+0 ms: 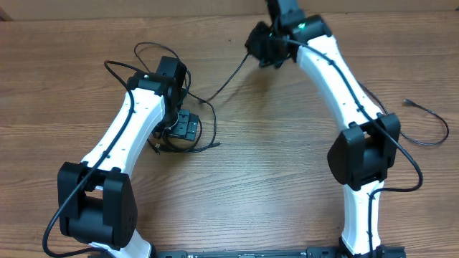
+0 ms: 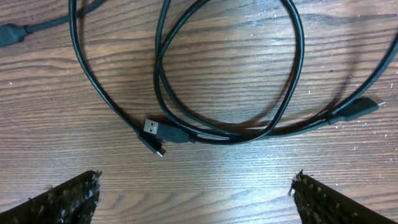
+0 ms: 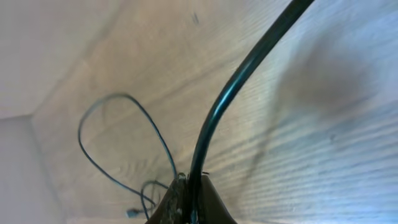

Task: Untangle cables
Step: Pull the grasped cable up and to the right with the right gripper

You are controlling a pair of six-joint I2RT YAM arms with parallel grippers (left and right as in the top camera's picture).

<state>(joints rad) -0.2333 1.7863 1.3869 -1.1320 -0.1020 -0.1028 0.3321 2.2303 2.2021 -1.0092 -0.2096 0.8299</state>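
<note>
Your left gripper (image 2: pixel 196 179) hangs low over the desk (image 2: pixel 205 37) with its jaws spread wide, gripping nothing. The cables (image 2: pixel 186 93) lie on the wood just ahead of it, in line with the gap between the two fingers. They are black strands looped together in a rough ring. A USB plug (image 2: pixel 158 129) sits at the near edge of that ring, silver end facing left, with a smaller plug tip crossing just under it. Another plug end (image 2: pixel 360 109) lies out to the right of the ring. Neither finger touches any strand.

Your right gripper (image 3: pixel 189 196) is pinched tight on a single strand (image 3: pixel 217 106), which rises out of the closed fingers toward the top right of the wrist view. A thin loop (image 3: pixel 118 140) lies on the desk beyond it. Seen from overhead, this gripper sits near the far edge of the desk, well apart from the ring. The held strand runs from it back down and left toward the ring under the left gripper.

One more thin cord (image 1: pixel 430 122) lies by the right edge of the desk, near the right arm and apart from the rest.
</note>
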